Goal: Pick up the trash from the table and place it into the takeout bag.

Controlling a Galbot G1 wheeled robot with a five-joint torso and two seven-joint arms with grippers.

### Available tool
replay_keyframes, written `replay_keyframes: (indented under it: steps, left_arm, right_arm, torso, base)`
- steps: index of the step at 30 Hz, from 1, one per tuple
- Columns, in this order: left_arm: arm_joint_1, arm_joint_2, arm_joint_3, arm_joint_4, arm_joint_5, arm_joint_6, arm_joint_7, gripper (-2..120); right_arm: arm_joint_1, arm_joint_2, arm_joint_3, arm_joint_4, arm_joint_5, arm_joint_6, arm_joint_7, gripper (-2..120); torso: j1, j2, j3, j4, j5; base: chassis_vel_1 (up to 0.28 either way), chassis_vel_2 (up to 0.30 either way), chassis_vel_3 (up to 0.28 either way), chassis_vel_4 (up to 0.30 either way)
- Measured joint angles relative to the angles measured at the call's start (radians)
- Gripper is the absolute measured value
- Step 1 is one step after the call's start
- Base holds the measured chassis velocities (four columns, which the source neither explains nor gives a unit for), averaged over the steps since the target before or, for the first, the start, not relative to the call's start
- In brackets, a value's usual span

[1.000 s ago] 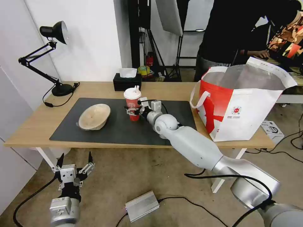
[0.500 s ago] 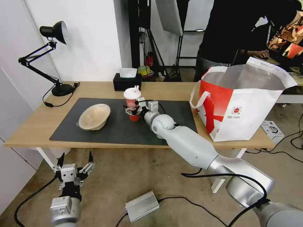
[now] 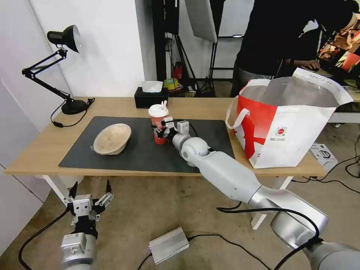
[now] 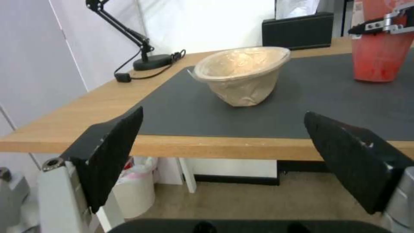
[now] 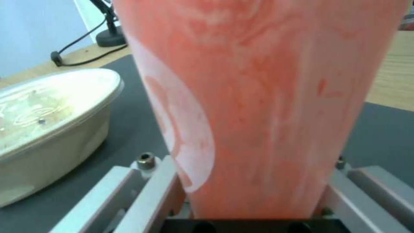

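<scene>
The right gripper (image 3: pixel 160 130) reaches over the dark grey mat (image 3: pixel 112 157) of the table (image 3: pixel 45 150) and has its fingers closed against both sides of the red drink cup (image 3: pixel 159 125), gripping it at mid-height below the white lid. In the right wrist view the cup (image 5: pixel 258 106) sits squarely between the two metal fingers (image 5: pixel 142 191), its wall pressed against them. The cup's base rests on the mat. To the left of the cup, apart from it, the shallow tan bowl (image 3: pixel 111 138) lies tilted on the mat. The takeout bag (image 3: pixel 292 127) stands open at the table's right end. The left gripper (image 3: pixel 89 204) hangs low beside the table's near left corner, fingers spread wide and empty.
</scene>
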Motion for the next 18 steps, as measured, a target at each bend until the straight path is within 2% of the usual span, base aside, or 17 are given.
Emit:
replay_keyframes:
  steps: [4,15,18]
  left_arm:
    - [0.0,0.0,0.001,0.001,0.001,0.0,0.0,100]
    - [0.0,0.0,0.004,0.003,0.003,0.0,0.0,100]
    - [-0.002,0.0,0.004,0.0,0.003,0.002,0.0,100]
  right_arm:
    - [-0.004,-0.014,0.0,0.015,0.003,0.0,0.008,9]
    - [-0.006,-0.052,0.0,0.079,0.01,-0.005,0.039,9]
    - [0.019,-0.102,-0.002,0.175,0.028,-0.029,0.073,8]
  torso:
    - [0.0,0.0,0.0,0.0,0.0]
    - [0.0,0.0,0.0,0.0,0.0]
    - [0.0,0.0,0.0,0.0,0.0]
  base:
    - [0.0,0.0,0.0,0.0]
    - [0.0,0.0,0.0,0.0]
    - [0.0,0.0,0.0,0.0]
